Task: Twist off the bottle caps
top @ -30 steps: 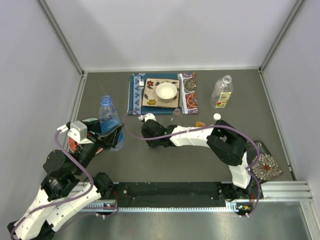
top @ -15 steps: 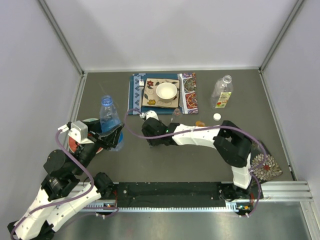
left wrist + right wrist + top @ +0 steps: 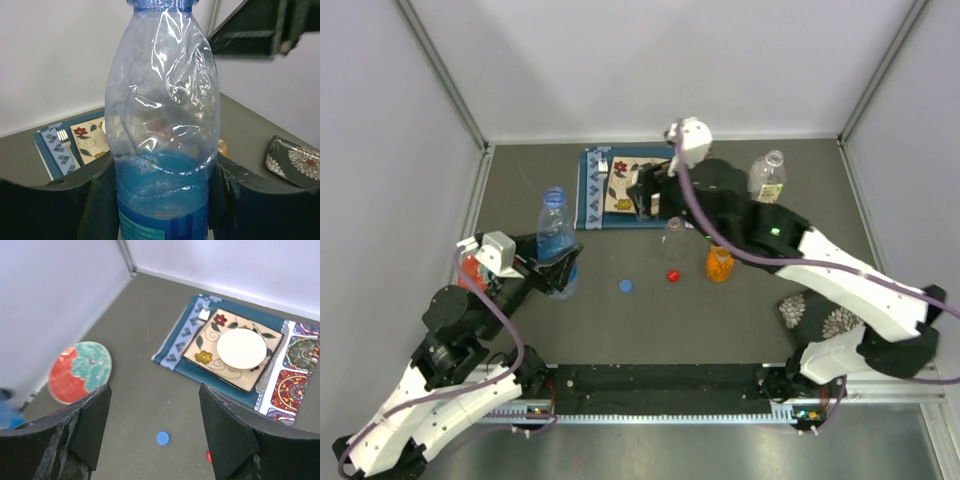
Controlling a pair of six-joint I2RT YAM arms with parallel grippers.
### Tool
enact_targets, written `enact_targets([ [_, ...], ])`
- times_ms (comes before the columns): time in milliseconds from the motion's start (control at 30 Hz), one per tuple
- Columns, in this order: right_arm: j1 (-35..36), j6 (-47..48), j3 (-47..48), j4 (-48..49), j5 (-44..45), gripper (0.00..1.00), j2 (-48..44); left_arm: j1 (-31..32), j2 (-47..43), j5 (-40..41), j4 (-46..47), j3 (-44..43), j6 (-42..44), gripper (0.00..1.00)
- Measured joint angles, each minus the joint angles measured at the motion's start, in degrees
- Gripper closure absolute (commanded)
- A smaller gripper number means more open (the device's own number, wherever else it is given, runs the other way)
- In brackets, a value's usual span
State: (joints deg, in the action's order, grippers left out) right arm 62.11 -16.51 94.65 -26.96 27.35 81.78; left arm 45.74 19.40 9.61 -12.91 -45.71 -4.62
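Observation:
My left gripper [image 3: 558,272] [image 3: 162,202] is shut on the lower body of a clear blue bottle [image 3: 554,225] [image 3: 162,115], which stands upright with an open neck and no cap. On the table to its right lie a blue cap [image 3: 626,286] [image 3: 162,438] and a red cap [image 3: 673,275] [image 3: 207,456]. My right gripper [image 3: 648,192] [image 3: 156,412] hangs high over the placemat, open, with nothing between its fingers. In the right wrist view the blue cap lies far below, between the jaws.
A small clear bottle [image 3: 673,238], a small orange bottle [image 3: 719,264] and a labelled clear bottle [image 3: 764,185] stand right of centre. A white bowl [image 3: 241,348] sits on a patterned placemat [image 3: 592,190]. A red-and-teal plate [image 3: 80,371] lies left, a floral dish [image 3: 295,160] right.
The right arm has risen from low over the table's middle to high above the placemat, its jaws widening. The left gripper has shifted right with the blue bottle. Blue and red caps now show.

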Motion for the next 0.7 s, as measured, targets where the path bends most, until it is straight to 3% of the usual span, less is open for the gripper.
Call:
enact_targets([
  [100,-0.59,-0.55,-1.01,0.79,-4.0,0.2,-6.51,0.0,2.54,-2.97,0.61,-0.09,-0.02,0.46],
  [233,-3.26,-3.56,-5.84,5.46,-16.72,0.16,-14.4,-0.04,8.63,-11.58,0.74,-1.16,0.04,0.46],
  [400,-4.63,-6.25,-7.67,9.79,-30.4,0.14,-17.68,-0.04,15.28,-22.82,0.79,-2.64,-0.42,0.46],
  [700,-4.63,-5.97,-12.26,10.95,-36.28,0.16,-17.49,-0.04,19.71,-31.5,1.22,-4.72,-2.19,0.46],
])
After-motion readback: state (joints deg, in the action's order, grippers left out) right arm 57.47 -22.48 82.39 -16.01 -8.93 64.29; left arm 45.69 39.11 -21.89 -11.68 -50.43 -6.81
